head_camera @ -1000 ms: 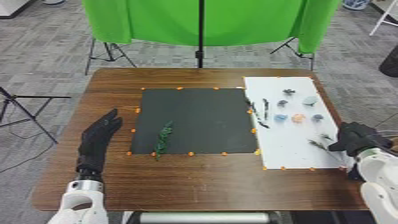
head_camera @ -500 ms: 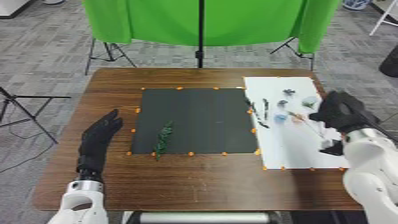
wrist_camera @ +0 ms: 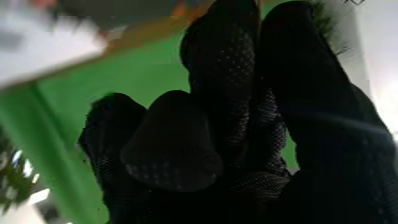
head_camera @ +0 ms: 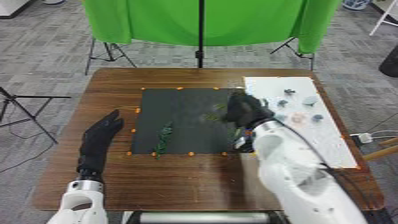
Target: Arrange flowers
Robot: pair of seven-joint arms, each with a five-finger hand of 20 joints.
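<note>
Wooden table (head_camera: 169, 177), right hand (head_camera: 245, 111) curled round a green sprig (head_camera: 213, 118)

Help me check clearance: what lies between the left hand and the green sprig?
Brown tabletop, orange markers and the dark sheet's left margin, in the head view.

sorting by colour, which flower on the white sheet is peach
The middle flower in the nearest row of three, between a light blue one and a grey-blue one.
</note>
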